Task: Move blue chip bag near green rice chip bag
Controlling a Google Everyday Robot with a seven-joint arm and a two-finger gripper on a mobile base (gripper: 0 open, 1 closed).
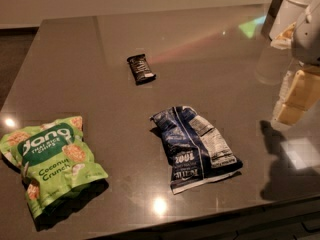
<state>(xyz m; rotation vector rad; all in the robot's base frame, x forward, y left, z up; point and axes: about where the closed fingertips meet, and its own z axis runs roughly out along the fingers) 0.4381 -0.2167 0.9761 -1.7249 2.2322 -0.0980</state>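
Note:
The blue chip bag [196,148] lies flat and crumpled on the dark table [210,49], right of centre near the front edge, with its white label panel facing up. The green rice chip bag [52,161] lies at the front left, well apart from the blue bag. My gripper [295,101] hangs above the table at the right edge of the view, to the right of the blue bag and a little farther back, not touching it. It holds nothing that I can see.
A small black candy bar wrapper [140,68] lies farther back, between the two bags. A clear plastic cup stands just left of my gripper. The table's front edge runs just below both bags.

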